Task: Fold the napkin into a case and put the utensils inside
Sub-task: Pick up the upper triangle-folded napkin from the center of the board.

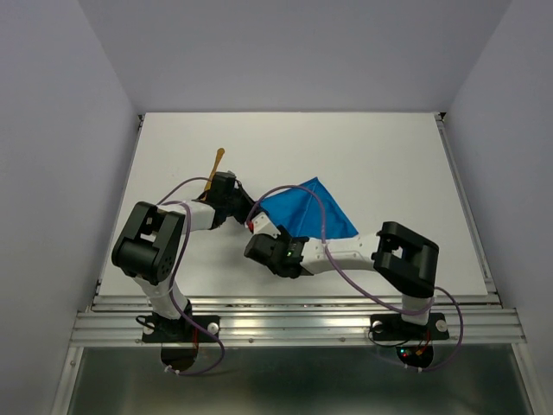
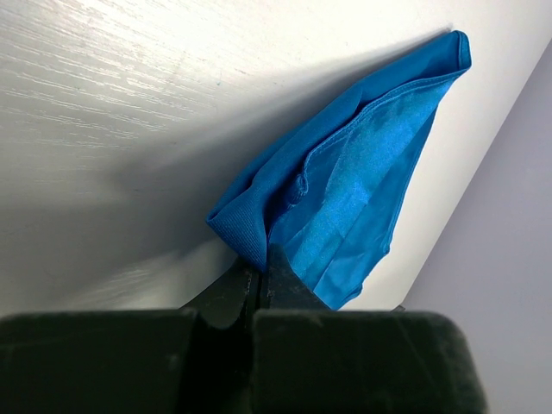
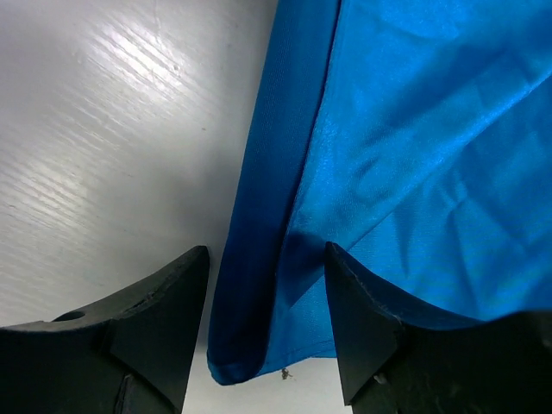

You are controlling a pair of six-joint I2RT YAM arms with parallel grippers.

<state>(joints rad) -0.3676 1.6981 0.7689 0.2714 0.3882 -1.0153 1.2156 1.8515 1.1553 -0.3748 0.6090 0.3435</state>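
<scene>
The bright blue napkin [image 1: 309, 210] lies folded into a triangle in the middle of the table. My left gripper [image 2: 259, 269] is shut on a folded corner of the napkin [image 2: 345, 185], lifting that corner a little off the table. My right gripper [image 3: 267, 250] is open, with its fingers [image 3: 172, 293] on either side of the napkin's folded edge [image 3: 259, 216] and a gap on both sides. In the top view both grippers meet at the cloth's left corner, the left gripper [image 1: 248, 210] above the right gripper [image 1: 262, 223]. One golden-orange utensil [image 1: 216, 166] lies behind the left wrist. No case has been formed.
The white table [image 1: 371, 147] has raised rails along its left and right edges and grey walls around it. Both forearms cross the near middle of the table, with purple cables looping over them. The right arm's elbow [image 1: 406, 255] stands at the near right.
</scene>
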